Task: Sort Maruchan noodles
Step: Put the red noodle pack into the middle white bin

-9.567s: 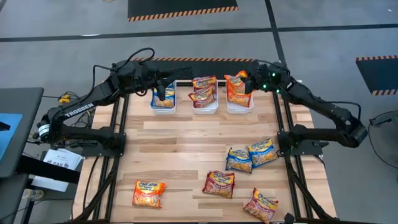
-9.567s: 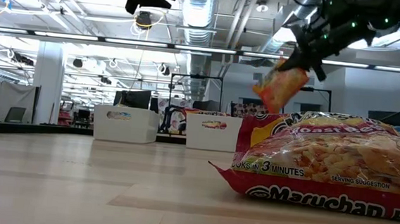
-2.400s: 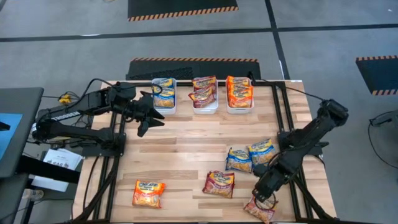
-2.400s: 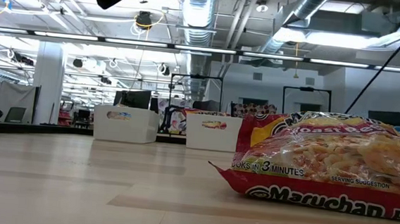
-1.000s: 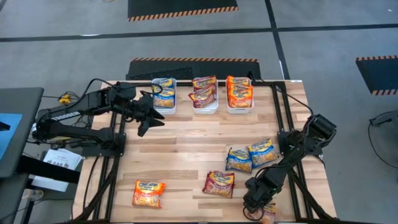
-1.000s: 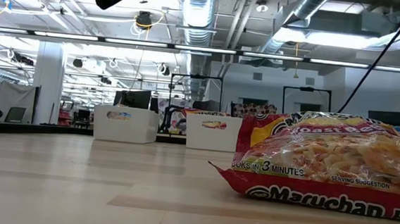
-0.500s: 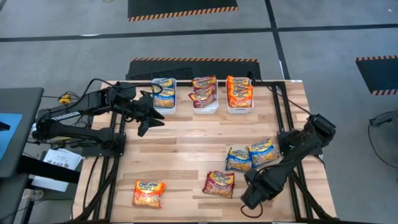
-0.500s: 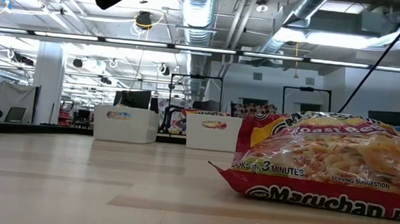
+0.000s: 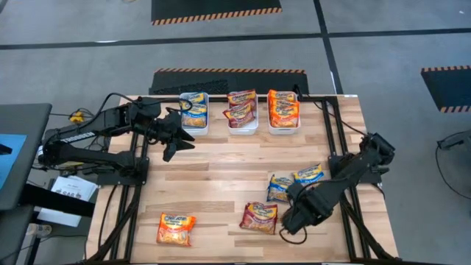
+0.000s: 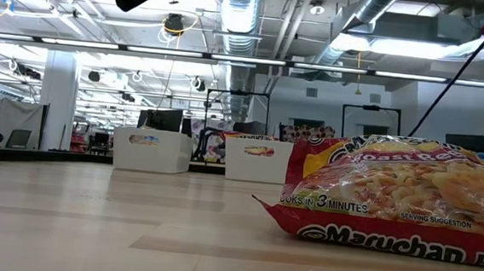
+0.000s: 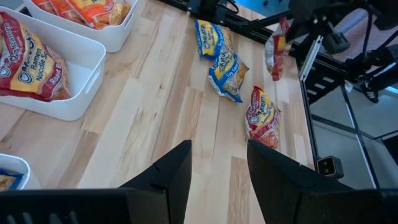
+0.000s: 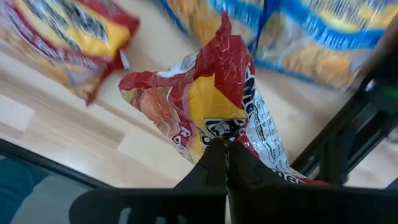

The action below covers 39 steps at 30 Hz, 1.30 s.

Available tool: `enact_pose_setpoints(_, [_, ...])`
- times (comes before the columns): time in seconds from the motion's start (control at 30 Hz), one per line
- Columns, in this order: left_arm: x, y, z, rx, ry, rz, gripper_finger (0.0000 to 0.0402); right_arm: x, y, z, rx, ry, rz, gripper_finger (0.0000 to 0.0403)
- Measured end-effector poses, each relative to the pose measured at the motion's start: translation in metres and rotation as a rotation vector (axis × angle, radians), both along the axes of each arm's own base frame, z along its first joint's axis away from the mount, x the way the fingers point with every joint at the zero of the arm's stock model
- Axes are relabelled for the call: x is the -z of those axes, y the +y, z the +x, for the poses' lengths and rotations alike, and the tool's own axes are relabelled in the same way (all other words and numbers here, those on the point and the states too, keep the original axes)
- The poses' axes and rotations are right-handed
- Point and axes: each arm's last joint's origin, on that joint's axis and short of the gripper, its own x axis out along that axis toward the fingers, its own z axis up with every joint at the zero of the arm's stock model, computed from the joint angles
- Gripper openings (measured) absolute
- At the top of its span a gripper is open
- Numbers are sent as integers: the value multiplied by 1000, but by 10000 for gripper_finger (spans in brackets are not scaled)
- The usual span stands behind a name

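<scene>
Pretty standard lab space here. The worktop (image 9: 213, 177) is pale wood planks sitting on a black metal frame (image 9: 140, 177), and around it is a grey concrete floor (image 9: 390, 51) with dark seams running across. A few black mats edged in orange-and-black hazard stripes (image 9: 215, 9) lie on the floor, one of them right behind the worktop. From table height you see a big open room: exposed silver ducts (image 10: 242, 7) and pipes overhead, long strip lights (image 10: 77, 47), a white column (image 10: 59, 97), and some monitors (image 10: 162, 118) and desks way in the back. Bright, even lighting all around.
</scene>
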Motion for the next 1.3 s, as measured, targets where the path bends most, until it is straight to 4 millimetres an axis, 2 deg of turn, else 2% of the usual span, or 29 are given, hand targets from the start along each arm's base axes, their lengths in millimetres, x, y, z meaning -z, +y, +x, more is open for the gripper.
enact_pose_setpoints(0.27, [0, 0, 0, 0, 0, 1, 142, -25, -32, 22, -82, -81, -73, 6])
enact_pose_setpoints(0.6, [0, 0, 0, 0, 0, 1, 142, -41, -99, 56, -222, -144, -147, 6])
enact_pose_setpoints(0.97, [0, 2, 0, -46, 6, 27, 142, -54, -201, 93, -388, -329, -238, 6])
enact_pose_setpoints(1.3, [0, 2, 0, -49, 6, 21, 142, -68, -296, 103, -436, -548, -382, 6])
